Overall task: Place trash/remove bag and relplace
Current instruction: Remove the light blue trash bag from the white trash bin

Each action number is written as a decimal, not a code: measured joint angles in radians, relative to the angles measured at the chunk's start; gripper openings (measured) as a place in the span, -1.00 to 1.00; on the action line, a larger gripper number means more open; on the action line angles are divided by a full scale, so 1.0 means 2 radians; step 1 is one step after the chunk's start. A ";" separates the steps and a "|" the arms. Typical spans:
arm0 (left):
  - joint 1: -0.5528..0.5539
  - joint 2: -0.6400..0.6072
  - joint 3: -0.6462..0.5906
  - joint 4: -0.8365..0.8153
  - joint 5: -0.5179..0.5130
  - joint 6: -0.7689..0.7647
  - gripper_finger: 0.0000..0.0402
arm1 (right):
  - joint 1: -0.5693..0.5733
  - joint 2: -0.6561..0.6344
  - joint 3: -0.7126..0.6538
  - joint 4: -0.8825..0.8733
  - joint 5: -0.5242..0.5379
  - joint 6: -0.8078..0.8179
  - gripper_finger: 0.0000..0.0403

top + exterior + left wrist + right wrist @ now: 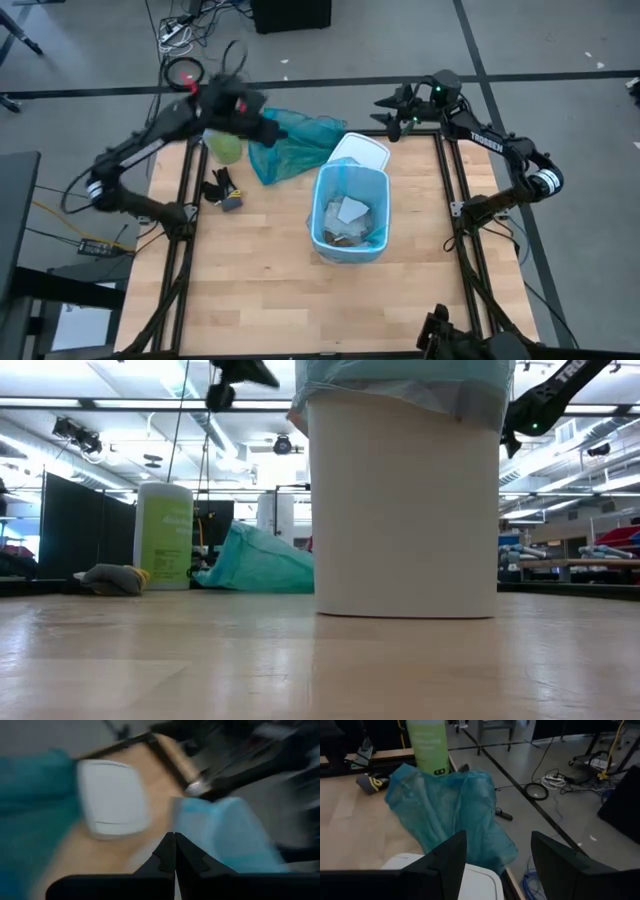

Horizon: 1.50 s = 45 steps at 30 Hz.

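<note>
Bin [349, 213]: nearest me, mid-table. The sky-blue bag [322, 197] lines it, folded over the rim; trash [348, 212], white paper and brown scraps, lies inside.
Lid [359, 151]: white, just behind the bin.
Left gripper [174, 851]: fingers pressed together, empty, above the teal bag [290, 143] at the far edge.
Right gripper [497, 852]: jaws spread, empty, by the far right corner.
Risk: I judge a shallow pinch would tear the thin liner, or tip the bin.
Views: only overhead shows the trash; table-level shows just the bin's wall.
</note>
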 joint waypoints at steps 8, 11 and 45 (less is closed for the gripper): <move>-0.075 -0.150 -0.318 0.311 -0.013 -0.242 -0.84 | 0.003 -0.002 0.000 -0.001 0.013 0.012 0.03; -0.100 -0.171 -0.410 0.445 -0.013 -0.306 -0.74 | 0.004 -0.002 0.000 -0.004 0.020 0.012 0.03; -0.296 -0.005 -0.567 0.849 -0.122 -0.409 -0.43 | 0.046 -0.002 0.000 -0.003 0.029 0.006 0.03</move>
